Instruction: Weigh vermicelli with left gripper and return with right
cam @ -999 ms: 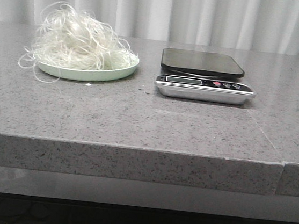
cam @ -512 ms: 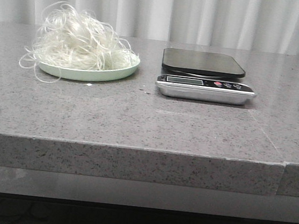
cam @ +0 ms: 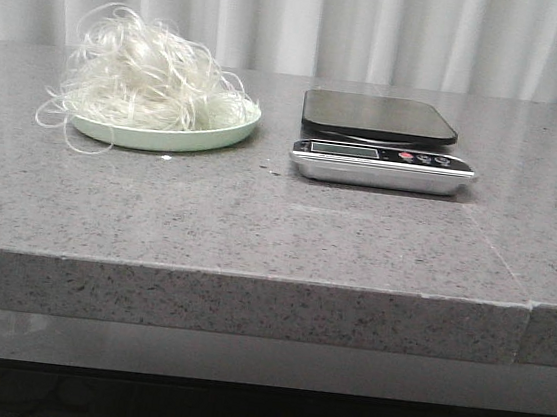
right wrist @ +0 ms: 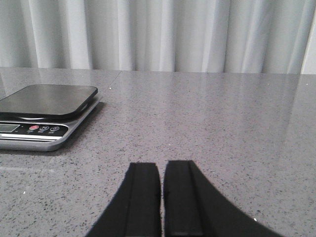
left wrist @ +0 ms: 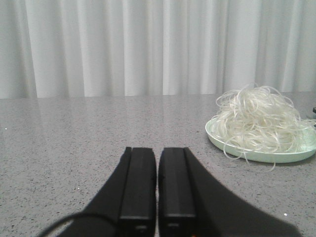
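Sitting on the table's left: vermicelli (cam: 147, 78), scale (cam: 382, 140) apart.

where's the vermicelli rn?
Front view: the vermicelli sits heaped on the pale green plate at the table's far left, left of the scale, untouched.

One heap of vermicelli (cam: 144, 78), upper left of frame. One pale green plate (cam: 229, 132) beneath. One kitchen scale (cam: 382, 140), upper centre-right. One grey stone table (cam: 256, 226). Two black grippers: left gripper (left wrist: 157, 185), right gripper (right wrist: 162, 197).

green plate (cam: 222, 134), scale (cam: 380, 155), grey counter (cam: 256, 226)
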